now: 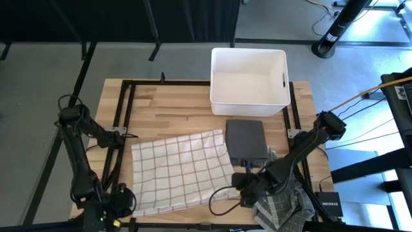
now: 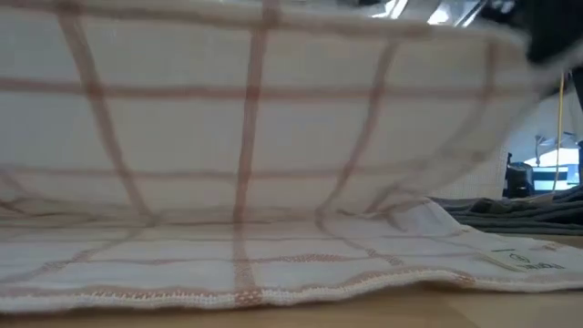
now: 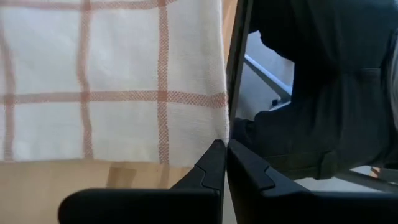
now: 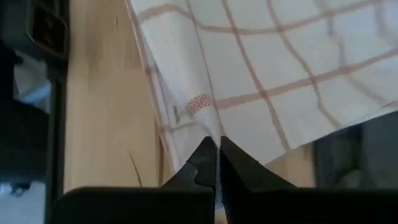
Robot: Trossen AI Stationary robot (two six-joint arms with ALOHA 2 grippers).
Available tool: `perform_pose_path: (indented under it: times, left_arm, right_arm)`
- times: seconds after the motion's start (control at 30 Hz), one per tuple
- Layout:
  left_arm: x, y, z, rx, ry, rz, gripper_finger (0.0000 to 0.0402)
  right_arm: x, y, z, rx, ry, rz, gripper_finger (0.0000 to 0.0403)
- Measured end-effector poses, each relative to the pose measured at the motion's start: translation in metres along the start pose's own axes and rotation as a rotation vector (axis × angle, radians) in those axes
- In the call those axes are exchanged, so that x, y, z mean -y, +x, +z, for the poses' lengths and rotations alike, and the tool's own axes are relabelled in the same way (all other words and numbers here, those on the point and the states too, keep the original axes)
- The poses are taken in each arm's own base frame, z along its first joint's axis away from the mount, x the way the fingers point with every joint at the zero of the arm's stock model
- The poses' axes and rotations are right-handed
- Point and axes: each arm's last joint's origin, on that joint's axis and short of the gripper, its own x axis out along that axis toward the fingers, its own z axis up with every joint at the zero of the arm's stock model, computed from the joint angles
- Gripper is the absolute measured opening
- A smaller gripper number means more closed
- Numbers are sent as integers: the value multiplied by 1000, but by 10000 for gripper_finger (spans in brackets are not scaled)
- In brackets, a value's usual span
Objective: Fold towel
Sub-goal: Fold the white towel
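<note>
Here both grippers are closed on the towel (image 1: 180, 169), each one on a near corner. The left gripper (image 3: 225, 149) pinches the near left corner at the near left edge of the table (image 1: 174, 103), and the right gripper (image 4: 217, 146) pinches the near right corner. The towel, white with red checks, lies in the near middle of the table, and in the low view its upper layer seems lifted while the rest lies flat.

The risk I see first is a slip. Each grip takes only the very tip of a corner, so if the arms pull apart or lift fast, I think one corner may come out, and then the fold will be crooked. A second risk is uneven travel: if one arm goes farther than the other, the near edge will not meet the far edge and the cloth will twist. Third, the right arm works close to a dark folded cloth (image 1: 245, 138) just right of the towel and a grey checked cloth (image 1: 278, 207) at the near right; it may drag one of them.

Counted: one towel in hand, one dark folded cloth, one grey checked cloth, one white bin (image 1: 248, 74) at the far side which looks empty, two arms, two grippers. I cannot tell if more cloths lie under the grey one
</note>
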Motion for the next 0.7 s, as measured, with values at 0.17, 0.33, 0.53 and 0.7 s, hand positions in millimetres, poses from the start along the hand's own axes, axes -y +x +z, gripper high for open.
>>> perform_pose_path:
  times: [0.17, 0.33, 0.53, 0.7]
  left_arm:
    - [2, 17, -7, -21, 10, 32, 5]
    - [5, 33, -13, -30, 6, 35, 5]
    - [5, 50, -20, -53, -12, 63, 5]
    - [2, 59, -22, -60, -19, 101, 7]
  right_arm:
    - [-4, 20, -6, -64, -19, -10, 10]
    - [-4, 26, -9, -105, -26, -14, 10]
    - [-4, 26, -9, -103, 0, -15, 10]
    - [-4, 30, -11, -121, -6, -28, 10]
